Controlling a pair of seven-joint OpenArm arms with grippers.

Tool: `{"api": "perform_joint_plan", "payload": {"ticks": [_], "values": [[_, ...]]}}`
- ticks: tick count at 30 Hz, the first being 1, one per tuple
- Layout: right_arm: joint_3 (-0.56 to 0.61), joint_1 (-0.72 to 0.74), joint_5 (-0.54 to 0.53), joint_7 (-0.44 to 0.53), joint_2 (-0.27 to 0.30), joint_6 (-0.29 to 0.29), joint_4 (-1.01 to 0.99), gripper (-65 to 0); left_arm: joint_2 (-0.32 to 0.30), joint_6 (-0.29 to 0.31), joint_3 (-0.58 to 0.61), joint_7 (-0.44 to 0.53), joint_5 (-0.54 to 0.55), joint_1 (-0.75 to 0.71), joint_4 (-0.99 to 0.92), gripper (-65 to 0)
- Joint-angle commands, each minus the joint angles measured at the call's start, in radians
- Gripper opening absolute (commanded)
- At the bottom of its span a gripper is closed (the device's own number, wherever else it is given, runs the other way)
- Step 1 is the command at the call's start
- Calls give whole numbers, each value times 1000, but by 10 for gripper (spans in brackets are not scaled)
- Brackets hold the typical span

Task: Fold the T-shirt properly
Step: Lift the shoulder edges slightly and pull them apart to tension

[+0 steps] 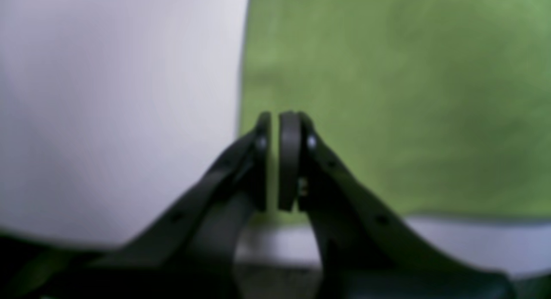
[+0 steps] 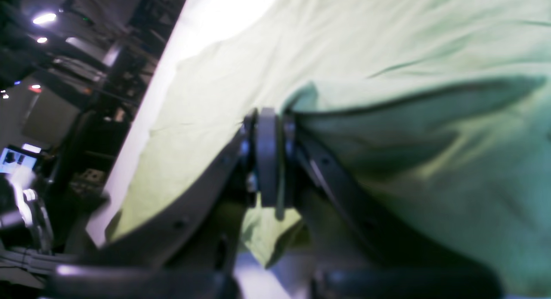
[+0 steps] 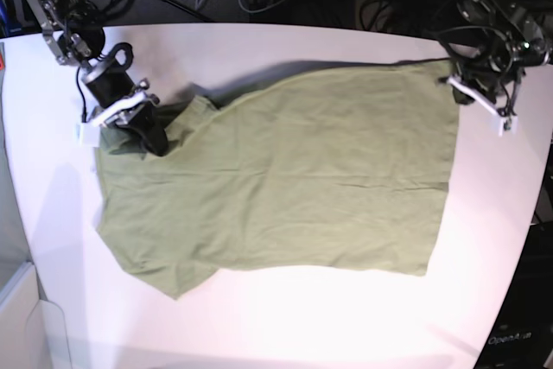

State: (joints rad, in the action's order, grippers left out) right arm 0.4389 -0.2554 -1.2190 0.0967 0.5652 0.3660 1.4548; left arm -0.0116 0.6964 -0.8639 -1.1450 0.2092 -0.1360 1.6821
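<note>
Risk first: uneven hold across my two tools. Plain olive-green short-sleeved cotton T-shirt [image 3: 294,179] lies spread on the white worktop [image 3: 259,317], mostly flat, wrinkled, one end bunched under my right arm.

Right tool [image 2: 267,161]: jaws shut on a pinch of the T-shirt's cloth near the bunched edge; fabric drapes off both sides of the pads in the right wrist view. Cloth there is raised into a ridge with a dark shadow under it.

Left tool [image 1: 275,161]: jaws closed pad to pad, only a slit between them. It sits at the garment's far edge, right where green meets white. Left wrist view is blurred; I see no cloth between the pads, so I judge it holds nothing.

What could go wrong:
- If I pull with the right alone, the free end drags and the shirt skews, giving a crooked fold.
- Right pinch looks small and bunched; soft cotton may slip out under tension, or I may have caught two layers and carry a hidden crease along.
- Left tool closed on nothing means that edge will lag.
- The shirt's lower corner lies near the worktop's front; a long drag could slide it off.
</note>
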Motion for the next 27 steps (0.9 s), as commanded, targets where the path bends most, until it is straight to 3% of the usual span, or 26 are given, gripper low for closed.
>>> {"api": "perform_joint_plan", "payload": {"ticks": [1,7,10,27], "values": [[-7,8,-12,22,3,14,14,-638,-24,2,-2,21,29,-9,25,-596],[-9,9,-12,21,-4,14,14,-638,-93,2,-5,24,207,-127,23,-368],[-7,9,-12,19,-4,14,14,-638,-100,2,-5,24,253,-135,19,-293],[-5,5,-12,19,-4,14,14,-638,-87,2,-2,23,252,-95,-191,-284]]}}
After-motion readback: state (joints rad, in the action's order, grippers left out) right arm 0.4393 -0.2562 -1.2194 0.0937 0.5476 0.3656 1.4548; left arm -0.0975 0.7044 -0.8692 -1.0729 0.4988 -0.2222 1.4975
